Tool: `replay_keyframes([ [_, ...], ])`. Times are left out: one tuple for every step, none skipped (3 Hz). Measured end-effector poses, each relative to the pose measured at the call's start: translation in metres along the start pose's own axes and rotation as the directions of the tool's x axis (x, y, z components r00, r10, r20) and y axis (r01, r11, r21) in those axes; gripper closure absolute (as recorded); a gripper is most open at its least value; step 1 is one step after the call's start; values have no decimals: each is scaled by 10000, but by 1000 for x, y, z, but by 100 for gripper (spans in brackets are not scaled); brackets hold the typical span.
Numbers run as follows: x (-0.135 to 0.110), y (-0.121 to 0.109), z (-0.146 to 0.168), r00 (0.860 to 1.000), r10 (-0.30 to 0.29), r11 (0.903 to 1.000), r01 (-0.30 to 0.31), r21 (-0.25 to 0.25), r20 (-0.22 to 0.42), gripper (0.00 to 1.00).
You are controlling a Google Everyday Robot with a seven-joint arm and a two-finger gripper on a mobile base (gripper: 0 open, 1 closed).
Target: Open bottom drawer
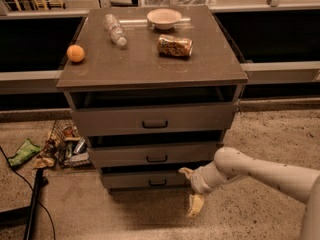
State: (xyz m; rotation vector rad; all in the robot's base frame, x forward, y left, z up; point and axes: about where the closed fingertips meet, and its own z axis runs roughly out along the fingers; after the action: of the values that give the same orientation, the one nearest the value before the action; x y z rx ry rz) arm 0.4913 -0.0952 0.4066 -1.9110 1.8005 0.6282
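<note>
Tabletop (145, 64): carried bowl (164, 18), can (175, 46), bottle (115, 30), orange (75, 53).
Bottom drawer (130, 180): sat lowest, near floor; likely rigid, sliding stiffly.
Hold point: dark bar handle (157, 182).
Gripper (191, 188): stood spread, empty, just right of handle.

The arm (260, 171) is a smooth, cream-white rounded tube dotted with small dark specks. It swells at a bulbous joint and ends in a paler, ringed wrist collar. Its gripper (190, 191), just right of the narrow grey-brown bottom drawer (125, 180), has two yellowish-tan jaws.
</note>
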Motion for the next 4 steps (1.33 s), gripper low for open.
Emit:
replay_keyframes([
  [45, -16, 69, 9999, -30, 10000, 30, -50, 167, 0],
  [80, -48, 119, 9990, 337, 9994, -334, 108, -298, 0],
  [81, -48, 119, 9990, 336, 9994, -333, 110, -300, 0],
  [100, -64, 123, 9971, 95, 9988, -58, 495, -759, 0],
])
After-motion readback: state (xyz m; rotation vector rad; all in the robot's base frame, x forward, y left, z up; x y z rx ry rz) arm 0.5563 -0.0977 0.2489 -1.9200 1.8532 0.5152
